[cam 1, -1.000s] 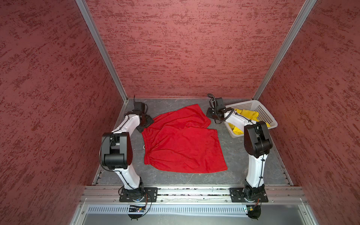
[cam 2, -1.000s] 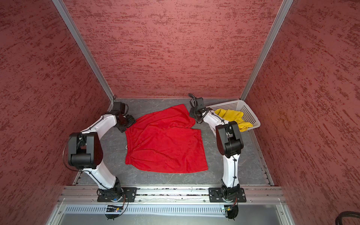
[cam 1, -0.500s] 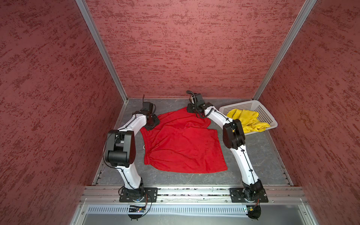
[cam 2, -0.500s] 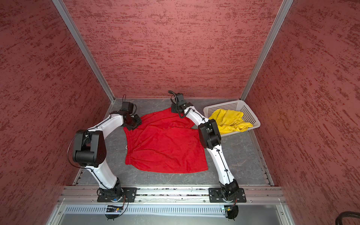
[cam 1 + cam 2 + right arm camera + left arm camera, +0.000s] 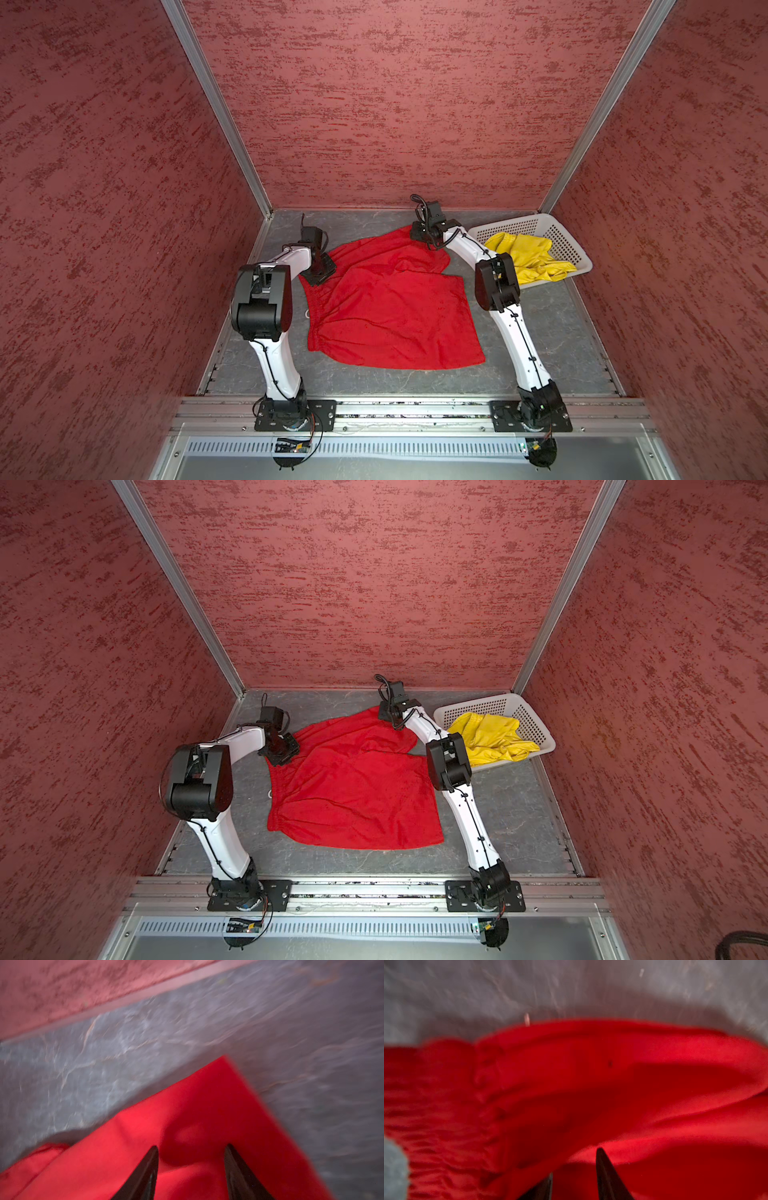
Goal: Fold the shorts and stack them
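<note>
The red shorts (image 5: 395,307) (image 5: 353,787) lie spread on the grey floor, gathered waist to the left and legs to the right. My left gripper (image 5: 318,276) (image 5: 282,756) sits at the far end of the waistband. In the left wrist view it (image 5: 575,1161) is part open over the red shorts (image 5: 591,1084). My right gripper (image 5: 419,237) (image 5: 386,715) is over the far leg's corner, and in the right wrist view it (image 5: 191,1146) stands open above the red shorts (image 5: 207,1105). The yellow shorts (image 5: 523,257) (image 5: 490,737) lie crumpled in the basket.
A white perforated basket (image 5: 569,245) (image 5: 536,725) stands at the back right, against the right wall. Red textured walls close in the grey floor (image 5: 540,332) on three sides. The back wall is close behind the right gripper.
My right gripper has swung left from the basket edge to the far leg corner, and its jaws have widened. My left gripper has moved right onto the waistband and narrowed its jaws over it.
</note>
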Tool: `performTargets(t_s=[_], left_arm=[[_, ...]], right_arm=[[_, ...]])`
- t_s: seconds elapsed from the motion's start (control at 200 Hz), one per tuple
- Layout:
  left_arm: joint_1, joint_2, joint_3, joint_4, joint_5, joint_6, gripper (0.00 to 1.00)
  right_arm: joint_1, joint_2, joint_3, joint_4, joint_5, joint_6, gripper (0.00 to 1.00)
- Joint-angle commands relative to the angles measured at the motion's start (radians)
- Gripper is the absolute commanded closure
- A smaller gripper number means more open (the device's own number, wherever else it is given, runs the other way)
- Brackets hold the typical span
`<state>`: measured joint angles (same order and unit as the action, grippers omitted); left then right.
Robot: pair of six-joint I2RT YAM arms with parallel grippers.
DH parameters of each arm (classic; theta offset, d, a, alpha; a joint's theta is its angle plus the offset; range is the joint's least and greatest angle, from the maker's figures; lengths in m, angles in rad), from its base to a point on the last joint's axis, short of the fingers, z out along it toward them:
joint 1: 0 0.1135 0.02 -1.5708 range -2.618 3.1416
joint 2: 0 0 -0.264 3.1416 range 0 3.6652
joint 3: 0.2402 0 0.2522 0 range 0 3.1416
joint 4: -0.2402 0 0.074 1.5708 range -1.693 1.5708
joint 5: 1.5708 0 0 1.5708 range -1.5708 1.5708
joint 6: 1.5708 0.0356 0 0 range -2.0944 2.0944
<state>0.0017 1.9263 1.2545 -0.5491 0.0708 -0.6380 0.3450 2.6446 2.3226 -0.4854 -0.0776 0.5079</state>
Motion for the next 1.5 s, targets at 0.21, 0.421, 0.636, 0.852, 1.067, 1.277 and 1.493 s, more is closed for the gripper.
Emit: performTargets(t_s=[0.21, 0.421, 0.636, 0.852, 1.067, 1.277, 1.493], left_arm=[[0.031, 0.041, -0.029, 0.013, 0.007, 0.020, 0.62], [0.003, -0.052, 0.041, -0.042, 0.039, 0.031, 0.48], [-0.023, -0.225, 0.039, -0.088, 0.050, 0.031, 0.24], [-0.020, -0.365, -0.076, -0.144, 0.032, 0.035, 0.19], [-0.013, -0.463, -0.238, -0.146, 0.039, 0.027, 0.20], [0.016, -0.492, -0.344, -0.127, 0.050, 0.022, 0.20], [0.048, -0.425, -0.416, -0.057, 0.028, 0.010, 0.26]], right_arm=[[-0.059, 0.029, -0.007, 0.031, -0.022, 0.047, 0.46], [-0.045, -0.133, -0.110, 0.031, -0.010, -0.024, 0.44], [0.003, -0.417, -0.412, 0.060, 0.082, -0.060, 0.29], [0.015, -0.559, -0.674, 0.073, 0.093, -0.048, 0.26], [0.020, -0.602, -0.859, 0.135, 0.060, -0.034, 0.25], [0.017, -0.578, -0.917, 0.174, 0.080, -0.028, 0.33], [-0.001, -0.574, -0.955, 0.202, 0.081, -0.018, 0.77]])
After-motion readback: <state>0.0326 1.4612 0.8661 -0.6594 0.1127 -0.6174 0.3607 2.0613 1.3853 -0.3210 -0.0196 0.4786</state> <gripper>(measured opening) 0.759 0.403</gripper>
